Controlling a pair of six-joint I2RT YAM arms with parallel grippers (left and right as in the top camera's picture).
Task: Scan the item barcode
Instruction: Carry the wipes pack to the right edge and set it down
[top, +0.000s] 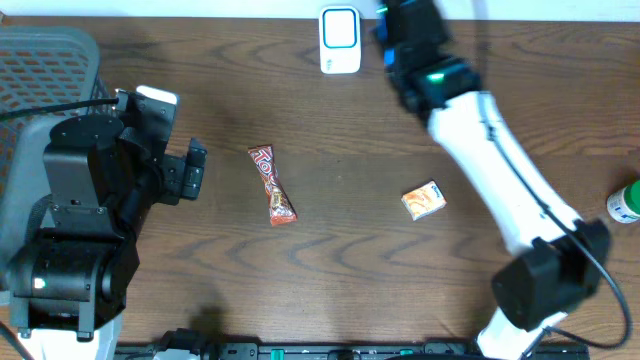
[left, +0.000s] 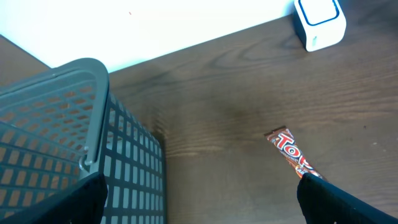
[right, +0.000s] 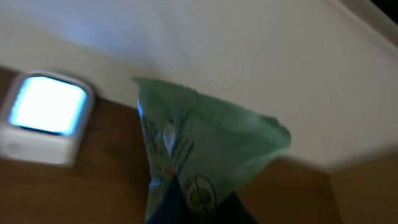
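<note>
Wrapper, green and crinkled (right: 205, 149), stands up out of the right gripper (right: 193, 208), whose dark fingers are pinched together on its lower end at the bottom of the right wrist view. The packet is off the table, at about 12 o'clock over the far edge, and blurred; its print cannot be read and no barcode can be made out. Just beside it, toward 9 o'clock, sits the scanner (right: 43, 118), a white box with a lit pale blue face. From overhead the scanner (top: 340, 40) sits at the table's 12 o'clock edge, with the right gripper (top: 395, 40) close at its 3 o'clock side.

Near the middle of the wooden table (top: 330, 280) lies a red candy bar (top: 272, 185), lengthwise from 12 to 6 o'clock. A small orange packet (top: 424, 200) lies apart from it, toward 3 o'clock. A green-capped bottle (top: 625, 203) shows at the 3 o'clock edge.

The left gripper (top: 190, 172) hangs at 9 o'clock with its jaws spread wide and nothing between them; one dark finger (left: 348, 202) overlaps the near end of the candy bar in its wrist view. A grey mesh basket (top: 40, 70) stands at 10 o'clock.
</note>
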